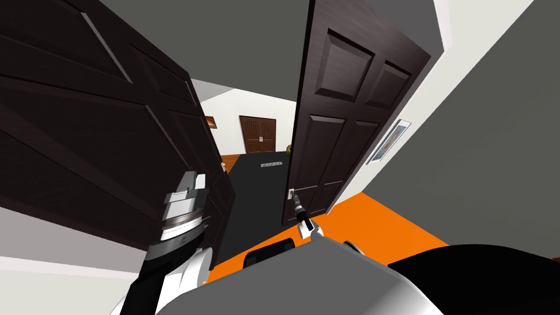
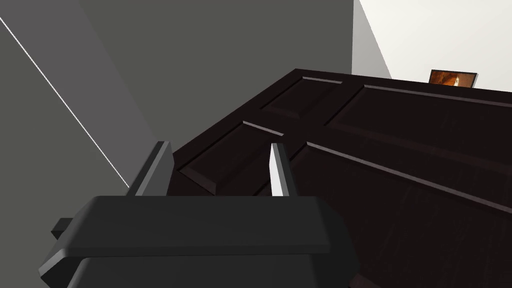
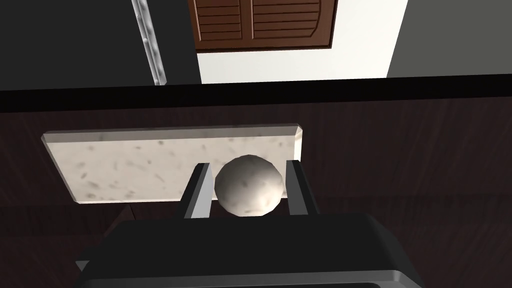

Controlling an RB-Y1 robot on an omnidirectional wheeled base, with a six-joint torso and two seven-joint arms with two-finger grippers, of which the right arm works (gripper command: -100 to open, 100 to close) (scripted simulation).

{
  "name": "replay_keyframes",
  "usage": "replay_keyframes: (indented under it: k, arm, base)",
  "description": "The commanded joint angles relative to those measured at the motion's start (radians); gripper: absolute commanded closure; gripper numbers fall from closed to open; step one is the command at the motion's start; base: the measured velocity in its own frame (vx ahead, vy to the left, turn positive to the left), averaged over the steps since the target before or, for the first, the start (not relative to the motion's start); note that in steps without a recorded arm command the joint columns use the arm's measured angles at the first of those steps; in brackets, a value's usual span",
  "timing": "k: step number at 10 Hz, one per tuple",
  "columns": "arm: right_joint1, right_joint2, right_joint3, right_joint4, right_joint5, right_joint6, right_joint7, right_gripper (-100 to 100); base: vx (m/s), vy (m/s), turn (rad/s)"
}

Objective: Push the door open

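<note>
Right gripper (image 3: 247,165): jaws clamped on the round pale knob (image 3: 248,186), one blade on each side, both touching it. The knob sits well down between the blades, so the hold looks decent.

The knob is mounted on a speckled pale plate (image 3: 125,165) near the free edge of the dark panelled door (image 1: 333,136). That's the task's door. It's right of the gap in the head view and stands partly open, swung away from me.

My read is that the step in hand is the push itself.
- Drive through the knob along the door's swing arc, not straight ahead.
- Hold the wrist square to the plate so the blades don't roll off the ball.
- Go slow and steady, with the base following if reach runs out.

Left gripper (image 2: 220,146): jaws apart with nothing between them, close over a second dark panelled leaf (image 1: 98,136) on my left. Can't tell if it touches.

Around:
- The gap between the leaves shows dark floor (image 1: 257,186) with a small pale strip (image 1: 272,163) lying on it.
- Brown cabinet doors (image 1: 258,134) are on the far wall.
- Orange floor (image 1: 383,219) is on my side.
- A framed picture (image 1: 389,141) hangs on the wall just right of the door.

In the way:
- The left leaf narrows the passage, so watch the left arm against it.
- The strip lies on the path through.
</note>
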Motion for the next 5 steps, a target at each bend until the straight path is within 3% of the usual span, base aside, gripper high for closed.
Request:
replay_keyframes:
  k: [1,5]
  arm:
    - [0.002,-0.006,-0.019,-0.008,-0.008,0.004,0.008,100]
    - [-0.001,-0.009,-0.062,0.002,-0.026,0.003,0.024,100]
  base:
    - [0.186,0.042,-0.028]
    - [0.187,0.053,-0.043]
